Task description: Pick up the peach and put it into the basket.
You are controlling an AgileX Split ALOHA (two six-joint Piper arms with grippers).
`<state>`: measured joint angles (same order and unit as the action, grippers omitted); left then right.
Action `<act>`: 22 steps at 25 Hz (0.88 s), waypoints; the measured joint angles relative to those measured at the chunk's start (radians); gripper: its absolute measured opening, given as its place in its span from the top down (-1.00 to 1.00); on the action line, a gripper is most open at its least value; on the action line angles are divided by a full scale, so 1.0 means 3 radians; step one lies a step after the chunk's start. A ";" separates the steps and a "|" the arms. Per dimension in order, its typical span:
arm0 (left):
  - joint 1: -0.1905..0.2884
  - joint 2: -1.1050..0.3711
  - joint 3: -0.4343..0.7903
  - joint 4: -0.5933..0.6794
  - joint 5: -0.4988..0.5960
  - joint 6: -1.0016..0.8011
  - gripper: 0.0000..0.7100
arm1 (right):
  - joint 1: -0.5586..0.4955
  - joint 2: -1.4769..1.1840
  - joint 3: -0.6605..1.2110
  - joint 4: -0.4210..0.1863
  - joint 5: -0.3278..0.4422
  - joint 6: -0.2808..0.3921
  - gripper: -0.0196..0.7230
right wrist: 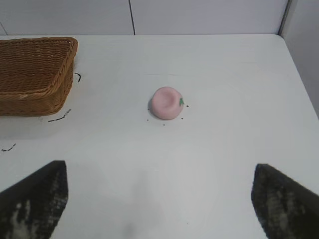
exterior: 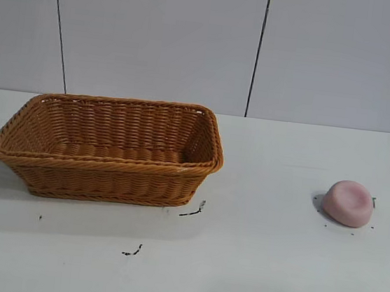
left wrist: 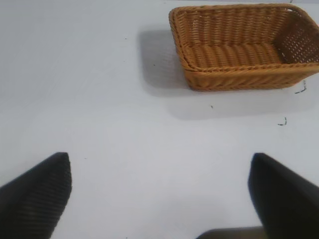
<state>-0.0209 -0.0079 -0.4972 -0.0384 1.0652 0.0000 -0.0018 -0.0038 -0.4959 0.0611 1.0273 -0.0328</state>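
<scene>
The pale-pink peach (exterior: 348, 203) lies on the white table at the right of the exterior view, well apart from the orange-brown wicker basket (exterior: 110, 147) at the left. Neither arm shows in the exterior view. In the right wrist view my right gripper (right wrist: 160, 172) is open and empty, with the peach (right wrist: 167, 103) lying some way ahead of it and a corner of the basket (right wrist: 35, 74) off to one side. In the left wrist view my left gripper (left wrist: 159, 162) is open and empty, with the basket (left wrist: 244, 47) far ahead. The basket is empty.
Small black marks (exterior: 191, 211) lie on the table (exterior: 252, 265) in front of the basket. The table's far edge meets a pale panelled wall (exterior: 158, 36). The right wrist view shows the table's side edge (right wrist: 299, 74).
</scene>
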 joint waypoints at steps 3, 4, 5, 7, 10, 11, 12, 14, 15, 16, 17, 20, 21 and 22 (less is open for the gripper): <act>0.0000 0.0000 0.0000 0.0000 0.0000 0.0000 -0.95 | 0.0000 0.0000 0.0000 0.0000 0.0000 0.0000 -0.92; 0.0000 0.0000 0.0000 0.0000 0.0000 0.0000 -0.95 | 0.0000 0.0000 0.0000 0.0000 0.0000 0.0000 -0.92; 0.0000 0.0000 0.0000 0.0000 0.0000 0.0000 -0.95 | 0.0000 0.0000 0.0000 0.0003 0.0000 0.0000 -0.92; 0.0000 0.0000 0.0000 0.0000 0.0000 0.0000 -0.95 | 0.0000 0.0000 0.0000 0.0003 0.0000 0.0000 -0.92; 0.0000 0.0000 0.0000 0.0000 0.0000 0.0000 -0.95 | 0.0000 0.0004 0.0000 0.0003 0.0000 0.0000 -0.92; 0.0000 0.0000 0.0000 0.0000 0.0000 0.0000 -0.95 | 0.0000 0.0032 0.0000 0.0003 0.0000 0.0000 -0.92; 0.0000 0.0000 0.0000 0.0000 0.0000 0.0000 -0.95 | 0.0000 0.0100 -0.0017 0.0003 0.0003 0.0000 -0.92; 0.0000 0.0000 0.0000 0.0000 0.0000 0.0000 -0.95 | 0.0000 0.0334 -0.0097 0.0006 -0.0005 0.0000 -0.92; 0.0000 0.0000 0.0000 0.0000 0.0000 0.0000 -0.95 | 0.0000 0.0501 -0.0158 0.0006 -0.0018 0.0000 -0.92; 0.0000 0.0000 0.0000 0.0000 0.0000 0.0000 -0.95 | 0.0000 0.0691 -0.0215 0.0009 -0.0049 0.0000 -0.92; 0.0000 0.0000 0.0000 0.0000 0.0000 0.0000 -0.95 | 0.0000 0.0899 -0.0286 0.0008 -0.0093 0.0000 -0.92; 0.0000 0.0000 0.0000 0.0000 0.0000 0.0000 -0.95 | 0.0000 0.1540 -0.0522 0.0017 -0.0215 0.0000 -0.92; 0.0000 0.0000 0.0000 0.0000 0.0000 0.0000 -0.95 | 0.0000 0.1734 -0.0615 0.0019 -0.0242 0.0000 -0.92; 0.0000 0.0000 0.0000 0.0000 0.0000 0.0000 -0.95 | 0.0000 0.1971 -0.0712 0.0019 -0.0273 0.0000 -0.92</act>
<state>-0.0209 -0.0079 -0.4972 -0.0384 1.0652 0.0000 -0.0018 0.5874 -0.7096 0.0669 0.9454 -0.0328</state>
